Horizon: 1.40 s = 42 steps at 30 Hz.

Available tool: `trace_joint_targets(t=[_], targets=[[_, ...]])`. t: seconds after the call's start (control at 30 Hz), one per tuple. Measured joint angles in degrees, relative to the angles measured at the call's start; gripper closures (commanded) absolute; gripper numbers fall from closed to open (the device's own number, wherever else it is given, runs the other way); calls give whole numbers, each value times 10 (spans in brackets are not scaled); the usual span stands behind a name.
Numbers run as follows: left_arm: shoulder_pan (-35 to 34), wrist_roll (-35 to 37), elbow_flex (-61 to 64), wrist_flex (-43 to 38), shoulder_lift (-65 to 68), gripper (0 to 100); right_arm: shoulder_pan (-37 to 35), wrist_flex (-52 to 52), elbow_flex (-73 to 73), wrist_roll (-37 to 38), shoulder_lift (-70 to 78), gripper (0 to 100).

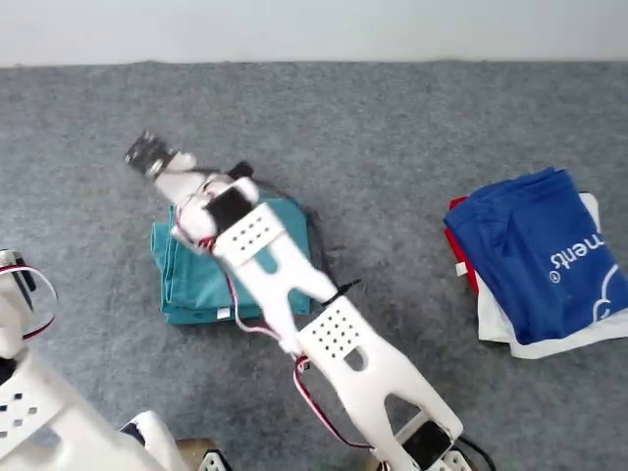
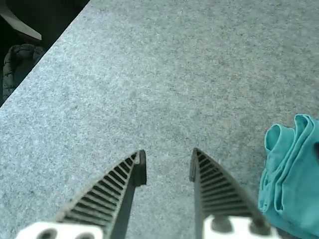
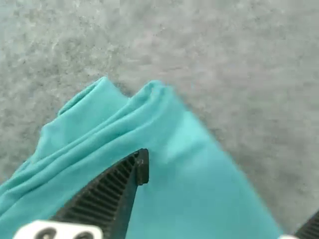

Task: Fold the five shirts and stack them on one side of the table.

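High view puts the folded teal shirt (image 1: 196,280) left of centre on the table (image 1: 392,147), well apart from the stack (image 1: 535,255) at the right, so a pinch on one corner layer could let it unfold when lifted. The right gripper (image 3: 227,194) hangs wide open over that corner, holding nothing; the left gripper (image 2: 168,167) stands partly open over bare table.
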Motion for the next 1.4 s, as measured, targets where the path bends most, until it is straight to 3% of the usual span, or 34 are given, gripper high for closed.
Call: trace_joint_targets(t=[0.43,0.63,1.07,1.4], targets=[[0,0,0,0,0,840,-69,-39,0,0,28,493],[0,0,0,0,0,840,-69,-28,-11,0,26,493],[0,0,0,0,0,840,27,83,-11,0,-72,493],[0,0,0,0,0,840,-24,105,-11,0,-1,493]])
